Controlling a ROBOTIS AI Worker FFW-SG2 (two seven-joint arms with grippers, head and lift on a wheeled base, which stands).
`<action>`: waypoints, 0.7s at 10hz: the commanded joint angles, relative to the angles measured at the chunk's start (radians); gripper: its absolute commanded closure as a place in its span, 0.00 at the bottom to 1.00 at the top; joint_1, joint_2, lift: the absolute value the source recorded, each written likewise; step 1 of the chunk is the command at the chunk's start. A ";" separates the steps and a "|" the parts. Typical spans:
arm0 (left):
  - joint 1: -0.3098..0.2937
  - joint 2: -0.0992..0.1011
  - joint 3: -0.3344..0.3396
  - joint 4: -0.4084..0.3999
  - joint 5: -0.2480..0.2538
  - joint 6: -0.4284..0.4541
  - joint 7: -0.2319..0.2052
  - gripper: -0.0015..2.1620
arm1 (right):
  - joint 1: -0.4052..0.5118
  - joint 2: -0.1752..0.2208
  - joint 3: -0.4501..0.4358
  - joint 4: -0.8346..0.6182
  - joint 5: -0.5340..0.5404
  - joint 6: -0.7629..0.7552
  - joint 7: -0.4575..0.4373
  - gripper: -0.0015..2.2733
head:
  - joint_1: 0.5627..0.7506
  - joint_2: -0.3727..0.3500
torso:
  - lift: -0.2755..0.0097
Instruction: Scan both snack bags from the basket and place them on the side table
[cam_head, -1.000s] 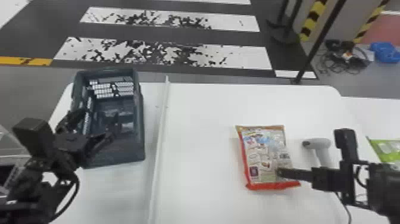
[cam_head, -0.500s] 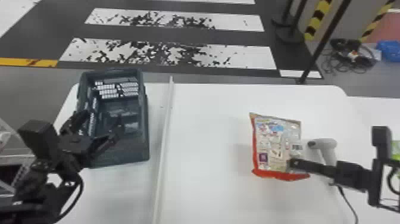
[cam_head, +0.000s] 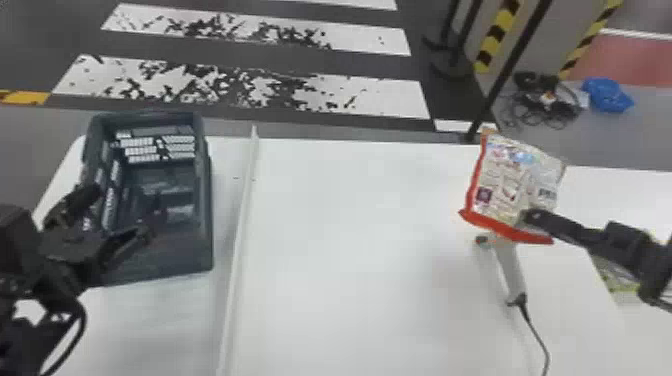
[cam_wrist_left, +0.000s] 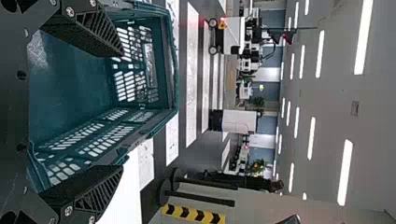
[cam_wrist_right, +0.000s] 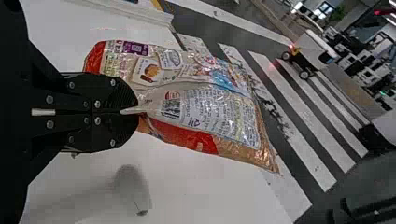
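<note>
The right gripper (cam_head: 531, 216) has its two black fingers clenched on the snack bag (cam_head: 515, 175), pinching a pale fold of the wrapper right at the tips. From where I stand, the bag spreads out beyond those tips, tilted and held up off the table (cam_head: 375, 250), its red edge nearest the scanner. The printed side shows: a barcode (cam_wrist_right: 171, 108) lies just past the fingertips, with small lines of print beyond it, while a purple square (cam_wrist_right: 136, 48) sits off to one side, near the red end, and a little picture of food (cam_wrist_right: 150, 71) is closer in.

Just beside the right fingers, on their near side, the white scanner (cam_head: 510, 272) rests on the table, its head partly under the bag in the head view and its cord (cam_head: 537, 335) trailing off. On the outer side of that gripper a green packet (cam_head: 617, 285) lies on the side table (cam_head: 645, 335), partly behind the arm.

Well apart, the left gripper (cam_head: 120, 212) waits at the dark basket (cam_head: 204, 225), fingers spread wide with nothing between them. A raised white strip (cam_head: 240, 250) runs between the basket and the scanner. Farther out from both grippers, the floor has white crossing stripes (cam_head: 350, 95), and a tangle of cables (cam_head: 542, 105) sits beside something blue (cam_head: 607, 95).
</note>
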 joint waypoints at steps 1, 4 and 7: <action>-0.001 -0.001 -0.001 0.000 0.000 0.000 0.000 0.07 | -0.035 -0.009 -0.064 0.053 -0.012 -0.038 -0.061 0.99 | 0.70 0.29 | 0.70; -0.002 0.001 0.000 0.001 0.002 0.000 0.000 0.07 | -0.059 -0.012 -0.151 0.189 -0.043 -0.222 -0.271 0.99 | 0.70 0.10 | 0.70; -0.001 0.001 0.000 0.001 0.002 0.000 0.000 0.07 | -0.087 -0.015 -0.222 0.346 -0.062 -0.459 -0.466 0.99 | 0.70 0.03 | 0.70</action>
